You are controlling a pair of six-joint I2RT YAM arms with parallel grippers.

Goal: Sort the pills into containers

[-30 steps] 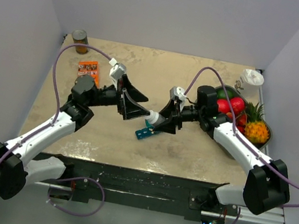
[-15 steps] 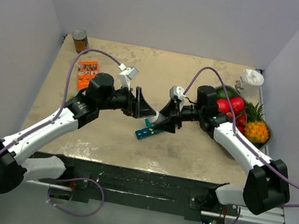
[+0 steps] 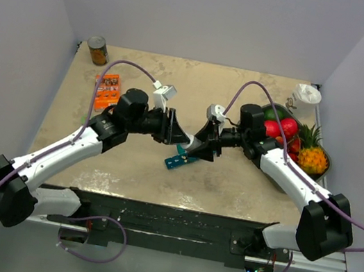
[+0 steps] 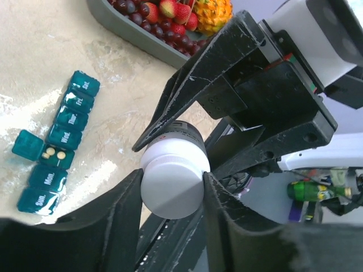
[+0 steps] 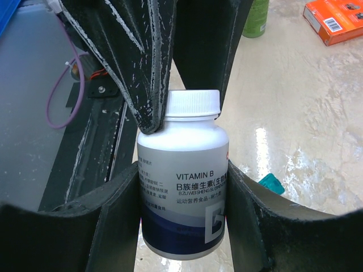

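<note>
A white-capped vitamin bottle [image 5: 182,192] hangs above the table between both arms. My right gripper [image 5: 182,170] is shut on its body. My left gripper [image 4: 172,175] faces it, its two fingers pressed against either side of the white cap [image 4: 172,181]. In the top view the two grippers meet at mid-table, left gripper [image 3: 185,139] against right gripper [image 3: 198,146]. The containers, a teal pill-organiser strip [image 4: 57,141], lie on the table below them [image 3: 179,158]. One lid stands open, with small yellow pills [image 4: 55,153] in that compartment.
A grey tray [image 4: 122,25] of fruit stands at the right side of the table. An orange box [image 3: 108,88] and a can [image 3: 98,50] sit at the far left. A white cup-like object [image 3: 307,95] is in the far right corner.
My left arm has swung right to the bottle and its jaws have closed from wide open onto the cap. The right arm and the bottle have stayed put.
</note>
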